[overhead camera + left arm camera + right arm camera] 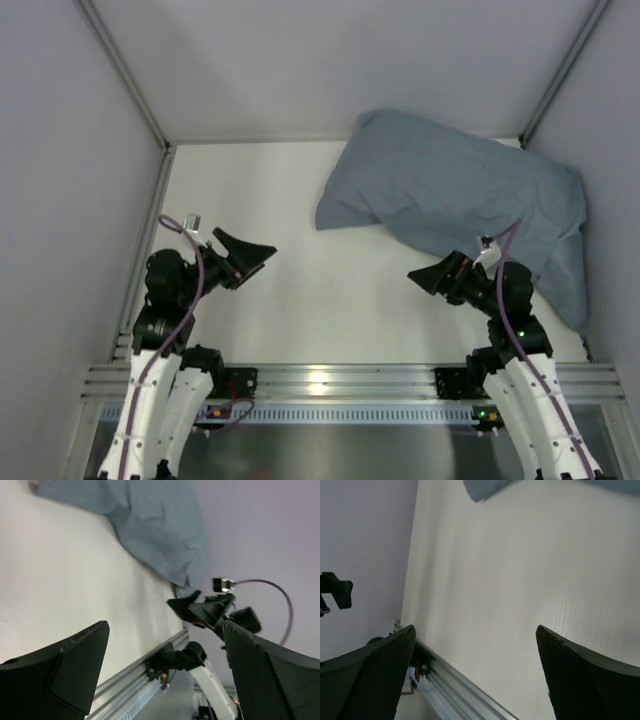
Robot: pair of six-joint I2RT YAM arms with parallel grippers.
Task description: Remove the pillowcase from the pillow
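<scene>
Top external view: pillowcase (450,195) lies far right on the table (300,300), plump, with the pillow hidden inside. Left end effector (262,254) and right end effector (420,276) both gape wide, empty. Cloth judged soft, light and slack — best pinched at a loose corner.

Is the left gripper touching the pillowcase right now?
Apart. The top view shows the left gripper open over bare table, with a clear stretch of table between it and the pillowcase.
</scene>
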